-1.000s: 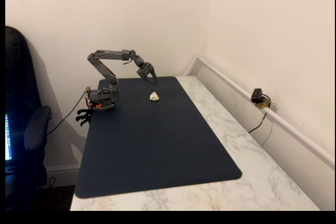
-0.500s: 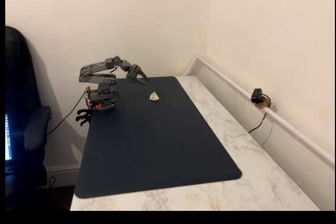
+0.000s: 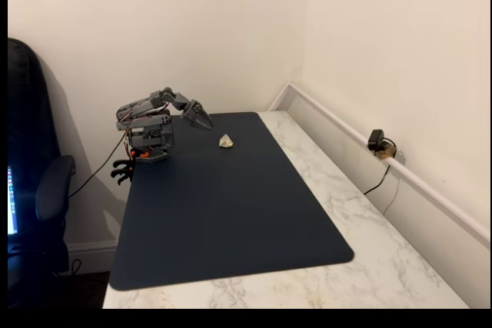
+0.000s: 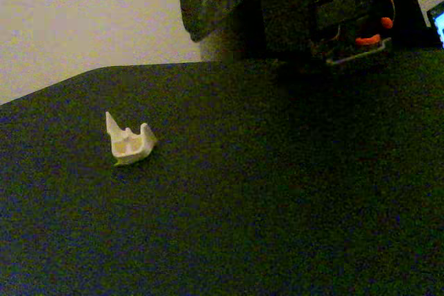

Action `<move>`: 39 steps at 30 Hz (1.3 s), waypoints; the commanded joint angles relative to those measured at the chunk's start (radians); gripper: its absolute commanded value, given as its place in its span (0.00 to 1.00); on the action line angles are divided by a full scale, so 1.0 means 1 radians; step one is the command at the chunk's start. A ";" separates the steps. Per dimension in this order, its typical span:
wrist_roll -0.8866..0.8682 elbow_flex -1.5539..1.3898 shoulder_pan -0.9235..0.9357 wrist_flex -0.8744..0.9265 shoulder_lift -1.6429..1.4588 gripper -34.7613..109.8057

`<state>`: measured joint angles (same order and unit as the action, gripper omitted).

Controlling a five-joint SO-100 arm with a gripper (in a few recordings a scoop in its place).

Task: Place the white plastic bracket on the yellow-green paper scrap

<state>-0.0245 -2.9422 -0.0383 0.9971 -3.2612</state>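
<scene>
1. White plastic bracket (image 4: 130, 143) sits on the dark blue desk mat (image 3: 231, 220), toward the mat's far end in a fixed view (image 3: 226, 141). Nothing holds it.
2. A thin yellow-green edge shows under the bracket's lower left in a fixed view: likely the yellow-green paper scrap (image 4: 122, 163). The bracket appears to rest on it, covering most of it. In the wider fixed view the scrap is too small to pick out.
3. Judgement: the placement looks done or nearly so. Bracket is on the scrap as far as these pictures show and the arm is off it. What's left is at most parking the arm. How much of the scrap is covered can't be confirmed; too little of it is visible.
4. Arm pose: the grey arm (image 3: 146, 117) is folded low over its base at the mat's far-left corner, upper links doubled back, forearm roughly level and pointing right toward the bracket.
5. Gripper (image 3: 198, 115) is just above the mat, left of the bracket and clearly apart from it, no contact.
6. Fingers: nothing between them. How far apart they stand I can't tell; at this range the gripper reads as one dark wedge.
7. In the low fixed view the arm's base (image 4: 347, 25) is at the top right, blurred and dark, well apart from the bracket.
8. Bracket stands with two prongs pointing up and looks stable as it lies.
</scene>
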 commanded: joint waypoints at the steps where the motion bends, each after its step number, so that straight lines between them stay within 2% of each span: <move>1: -0.008 0.006 -0.014 0.058 -0.043 0.24; 39: 0.011 -0.081 0.032 0.097 -0.043 0.24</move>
<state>-0.0031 -3.0327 -0.0107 1.0799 -3.2720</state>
